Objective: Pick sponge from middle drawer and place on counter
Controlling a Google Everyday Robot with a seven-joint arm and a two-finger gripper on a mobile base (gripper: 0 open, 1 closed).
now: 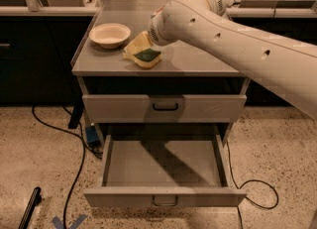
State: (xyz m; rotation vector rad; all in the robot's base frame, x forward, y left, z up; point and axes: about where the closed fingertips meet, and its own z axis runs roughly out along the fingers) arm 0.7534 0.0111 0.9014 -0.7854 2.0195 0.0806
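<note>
Sponge (147, 57) is seen on the counter (198, 59), green face up, and not in the drawer. The white robot arm (237, 44) is the largest thing in view; it is stretched from the right edge across the cabinet, up and to the left. The speckled floor (39, 163) is spread around the cabinet, and a black cable (74, 173) is laid over it on the left side. The counter is the flat grey top of the cabinet, with a thin rim. Under it, the upper drawer front (208, 108) is shut. Lower, the middle drawer (163, 166) stands fully open, and only its bare grey bottom with the shadow of the arm is shown inside. A small wire handle (165, 202) is fixed on its front. A white bowl (110, 34) is placed on the left part of the counter, behind and to the left of the sponge, apart from it. The gripper (136, 47), pale yellow, is located low over the counter between the bowl and the sponge, against the back left side of the sponge. Whether the sponge is gripped by it or already released cannot be told. The sponge appears to rest on the counter near the front edge, with its pale yellow foam seen under the green face.
</note>
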